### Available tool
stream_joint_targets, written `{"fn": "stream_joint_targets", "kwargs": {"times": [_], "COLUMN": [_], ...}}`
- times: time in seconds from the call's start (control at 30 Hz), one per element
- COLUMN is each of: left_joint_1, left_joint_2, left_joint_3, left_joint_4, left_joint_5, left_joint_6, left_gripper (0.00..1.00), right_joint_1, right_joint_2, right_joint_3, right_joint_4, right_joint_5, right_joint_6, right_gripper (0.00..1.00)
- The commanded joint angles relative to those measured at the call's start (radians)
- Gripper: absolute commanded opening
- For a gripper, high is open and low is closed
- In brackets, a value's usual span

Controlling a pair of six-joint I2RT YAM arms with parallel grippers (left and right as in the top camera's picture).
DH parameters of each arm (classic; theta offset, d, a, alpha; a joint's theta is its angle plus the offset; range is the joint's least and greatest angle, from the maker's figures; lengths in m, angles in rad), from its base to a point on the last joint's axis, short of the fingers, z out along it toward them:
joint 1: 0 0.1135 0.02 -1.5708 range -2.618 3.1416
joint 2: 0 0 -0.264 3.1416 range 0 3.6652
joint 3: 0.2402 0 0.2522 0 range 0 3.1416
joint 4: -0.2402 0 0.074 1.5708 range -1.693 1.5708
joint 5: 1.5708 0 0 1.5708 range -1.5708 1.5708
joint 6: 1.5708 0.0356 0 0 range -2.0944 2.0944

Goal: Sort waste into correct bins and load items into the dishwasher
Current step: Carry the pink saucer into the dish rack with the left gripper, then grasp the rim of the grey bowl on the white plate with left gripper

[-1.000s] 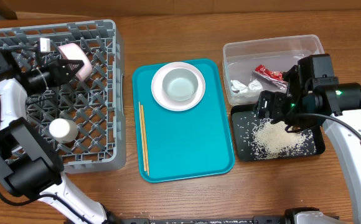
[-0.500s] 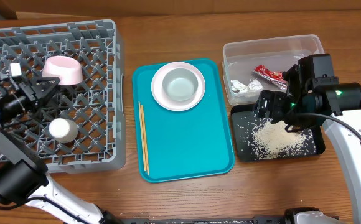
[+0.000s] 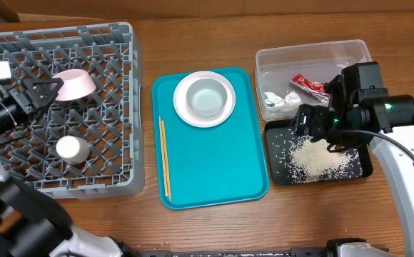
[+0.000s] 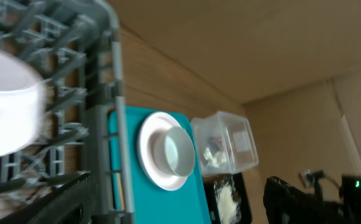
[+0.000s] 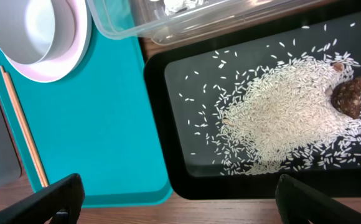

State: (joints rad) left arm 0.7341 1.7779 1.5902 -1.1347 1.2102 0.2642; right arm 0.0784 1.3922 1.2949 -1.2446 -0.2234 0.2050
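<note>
The shallow pink bowl (image 3: 76, 83) rests tilted on the pegs of the grey dishwasher rack (image 3: 114, 50). My left gripper (image 3: 41, 93) stands open just left of it, holding nothing; its wrist view shows wide-apart jaws (image 4: 174, 210). A small white cup (image 3: 71, 148) stands lower in the rack. The white plate (image 3: 184, 107) carries the grey-green bowl (image 3: 205, 97), and chopsticks (image 3: 165, 157) lie beside it. My right gripper (image 3: 308, 125) hangs open over the black tray (image 3: 364, 171) of rice (image 5: 280, 118) and a brown scrap (image 5: 350, 96). The clear tub (image 3: 314, 53) holds the red wrapper (image 3: 308, 86) and napkin (image 3: 275, 98).
A large teal tray (image 3: 214, 164) lies in the middle of the wooden table, under the plate and chopsticks. The rack fills the left side, and the two bins sit one behind the other at the right. A brown cardboard wall (image 4: 230, 43) runs along the back.
My left gripper has opened, let go of the pink bowl and drawn back to the left. The bowl stays in the rack. The right arm has not moved.
</note>
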Motion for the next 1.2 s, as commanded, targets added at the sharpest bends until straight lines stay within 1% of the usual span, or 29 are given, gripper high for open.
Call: {"fn": "stream_joint_targets", "kwargs": {"times": [0.0,0.13,0.23,0.33,0.4,0.43,0.47,0.63,0.67,0.73,0.87,0.9,1.0,1.1,1.17], "left_joint_1": [-0.113,-0.293,-0.446,-0.630,-0.743,-0.841,-0.896,-1.091,-1.143,-1.190,-1.228,-1.232,-1.234,-1.234,-1.234], "left_joint_2": [-0.139,-0.193,-0.193,-0.176,-0.155,-0.127,-0.107,0.007,0.061,0.129,0.222,0.243,0.290,0.312,0.312], "left_joint_3": [0.004,0.004,0.003,0.001,0.001,0.001,0.001,0.001,0.001,0.001,0.001,0.001,0.001,0.001,0.003], "left_joint_4": [-0.021,-0.021,-0.016,0.019,0.056,0.095,0.119,0.208,0.236,0.260,0.284,0.287,0.287,0.285,0.283], "left_joint_5": [-0.156,-0.368,-0.480,-0.627,-0.721,-0.804,-0.851,-1.034,-1.099,-1.162,-1.221,-1.222,-1.221,-1.221,-1.221], "left_joint_6": [0.011,-0.031,-0.050,-0.068,-0.071,-0.071,-0.071,-0.071,-0.071,-0.071,-0.093,-0.097,-0.116,-0.116,-0.116], "left_gripper": [0.86,0.85,0.84,0.84,0.85,0.85,0.85,0.86,0.86,0.85,0.81,0.79,0.62,0.53,0.33], "right_joint_1": [-0.001,-0.002,-0.002,-0.002,-0.002,-0.002,-0.001,-0.001,-0.001,-0.001,-0.001,-0.001,-0.001,-0.001,-0.001], "right_joint_2": [-0.010,-0.010,-0.010,-0.010,-0.010,-0.010,-0.010,-0.010,-0.010,-0.010,-0.010,-0.010,-0.010,-0.010,-0.010], "right_joint_3": [0.008,0.008,0.008,0.008,0.008,0.008,0.008,0.008,0.008,0.008,0.008,0.008,0.008,0.008,0.008], "right_joint_4": [-0.005,-0.034,-0.063,-0.077,-0.077,-0.077,-0.077,-0.078,-0.078,-0.078,-0.079,-0.079,-0.082,-0.084,-0.087], "right_joint_5": [0.011,0.087,0.198,0.260,0.259,0.259,0.259,0.259,0.259,0.259,0.256,0.256,0.256,0.256,0.256], "right_joint_6": [-0.004,0.014,0.089,0.138,0.140,0.140,0.140,0.140,0.140,0.140,0.140,0.140,0.140,0.140,0.140], "right_gripper": [1.00,1.00,1.00,1.00,1.00,1.00,1.00,1.00,1.00,1.00,1.00,1.00,1.00,1.00,1.00]}}
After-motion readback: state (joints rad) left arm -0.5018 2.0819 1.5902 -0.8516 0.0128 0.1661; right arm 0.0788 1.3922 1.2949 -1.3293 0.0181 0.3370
